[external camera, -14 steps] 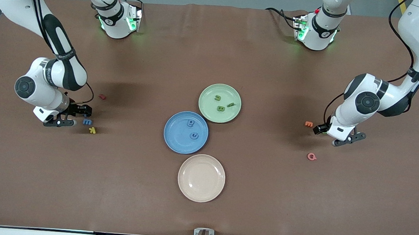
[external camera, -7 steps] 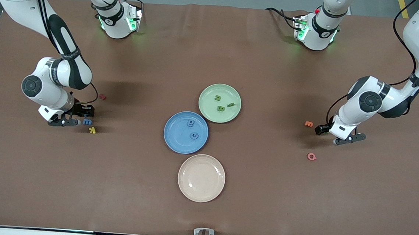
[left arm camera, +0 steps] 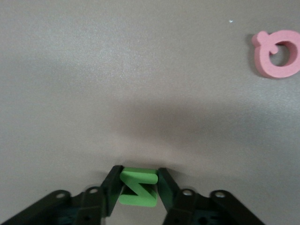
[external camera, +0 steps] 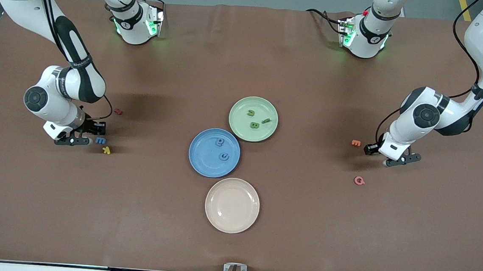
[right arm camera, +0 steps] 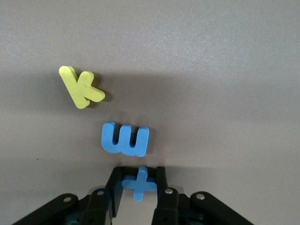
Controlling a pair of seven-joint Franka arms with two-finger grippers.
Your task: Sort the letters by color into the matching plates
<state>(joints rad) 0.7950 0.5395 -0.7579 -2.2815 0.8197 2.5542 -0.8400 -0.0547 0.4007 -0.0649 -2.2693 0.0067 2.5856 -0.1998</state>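
My left gripper is down at the table toward the left arm's end, shut on a green letter Z; in the front view the left gripper hides that letter. Low at the right arm's end, my right gripper is shut on a blue plus sign, with a blue letter m lying right beside it. The blue plate holds two blue letters. Three green letters lie in the green plate, which touches the blue one.
A yellow K lies next to the blue m, and a red letter sits farther from the camera. A pink Q and an orange letter lie near the left gripper. A beige plate sits nearest the camera.
Both grippers have sunk the last bit to the table and closed, the left on the green Z, the right on the blue plus sign. Plates and other letters have not moved.
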